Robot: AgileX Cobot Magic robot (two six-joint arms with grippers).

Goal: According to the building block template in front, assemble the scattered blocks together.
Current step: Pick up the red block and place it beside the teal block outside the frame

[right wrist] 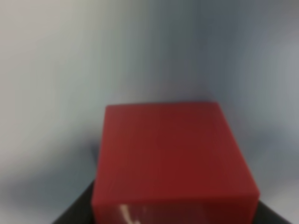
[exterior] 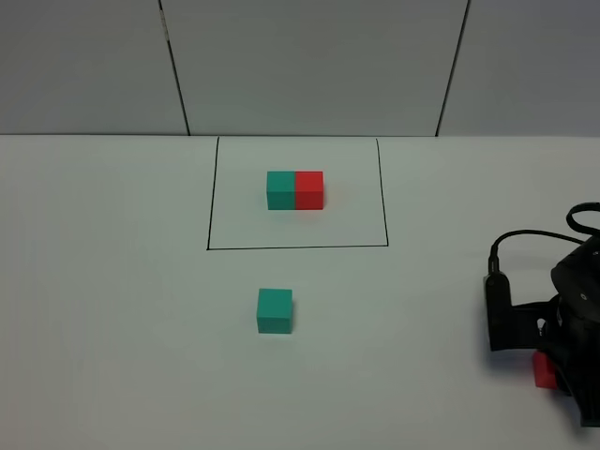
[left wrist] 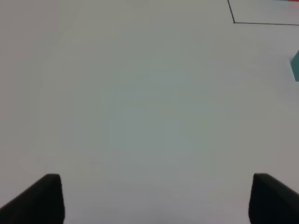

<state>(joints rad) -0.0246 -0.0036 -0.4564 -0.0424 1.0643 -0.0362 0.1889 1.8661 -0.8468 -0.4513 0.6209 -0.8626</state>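
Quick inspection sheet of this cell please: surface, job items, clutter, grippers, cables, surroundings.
Surface: plain white tabletop, marked only by a thin black rectangular outline.
Job's things: template pair of joined cubes, teal left and red right, inside the outline; loose teal-green matte cube on the table in front of the outline, clear of it; loose red matte cube at the right gripper.
Clutter: nothing seen.
Grippers: left gripper open over bare table; right gripper low at the table's right side, with the red cube at its fingers. Whether it is clamped cannot be told.
Cables: black cable looped above the right gripper.
Surroundings: pale grey wall panels with dark seams behind the table.
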